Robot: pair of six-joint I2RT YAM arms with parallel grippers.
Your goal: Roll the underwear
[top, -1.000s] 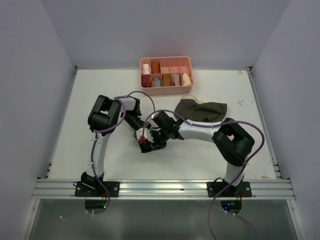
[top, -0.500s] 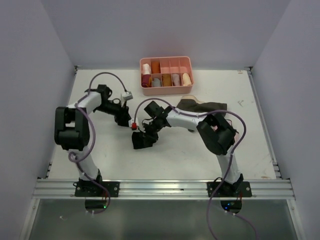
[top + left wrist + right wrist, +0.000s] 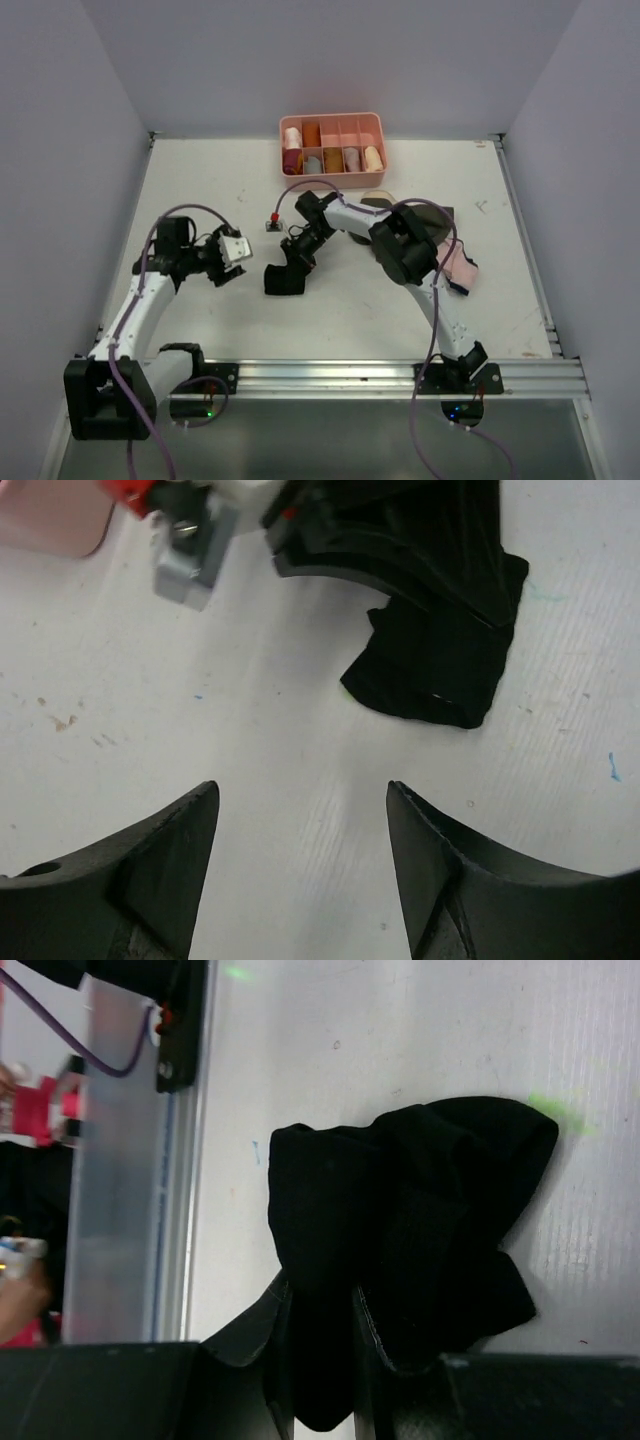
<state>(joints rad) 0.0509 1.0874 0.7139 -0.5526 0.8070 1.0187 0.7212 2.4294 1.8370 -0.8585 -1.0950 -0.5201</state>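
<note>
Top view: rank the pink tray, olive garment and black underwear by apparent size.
1. pink plastic compartment tray
2. olive-brown cloth garment, unsure: the right arm covers much of it
3. black cloth underwear

Both arms share one build: the left arm (image 3: 135,305) and the right arm (image 3: 345,213) have white tubular links joined by bulky, rounded black joint housings. A thin purple cable (image 3: 185,208) loops loosely along each arm down to a black base plate (image 3: 195,378), where a small green light (image 3: 208,410) glows. The left end effector (image 3: 300,870) has two matte black fingers with curved inner edges and sits beside a white block (image 3: 233,247). The right end effector (image 3: 320,1360) has similar black fingers, with a small grey-and-red fitting (image 3: 273,222) at its wrist.
</note>
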